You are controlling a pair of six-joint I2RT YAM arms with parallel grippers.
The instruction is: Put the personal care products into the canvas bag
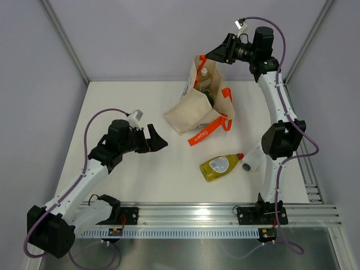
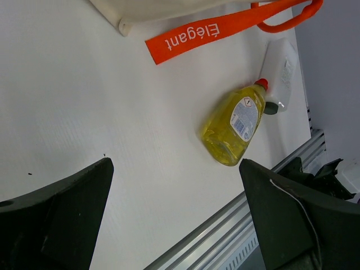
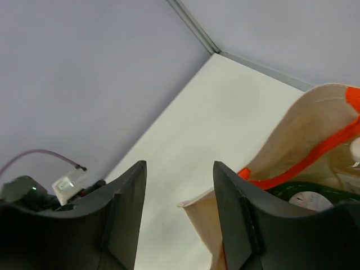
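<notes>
The canvas bag (image 1: 194, 109) stands open at the middle back, its orange handles (image 1: 209, 130) trailing forward. Inside it I see a clear-amber bottle with a white cap (image 1: 203, 75) and a green bottle (image 1: 210, 97). The yellow bottle (image 1: 220, 166) lies on the table in front of the bag, with the white bottle with a dark cap (image 1: 254, 158) just to its right. My right gripper (image 1: 212, 54) is open and empty above the bag's mouth (image 3: 315, 126). My left gripper (image 1: 160, 140) is open and empty, left of the bag, facing the yellow bottle (image 2: 233, 124) and the white bottle (image 2: 279, 70).
The right arm's elbow (image 1: 279, 139) hangs close over the white bottle. An aluminium rail (image 1: 191, 212) runs along the near table edge. Grey walls close in the back and both sides. An orange strap (image 2: 208, 32) lies flat on the table in the left wrist view.
</notes>
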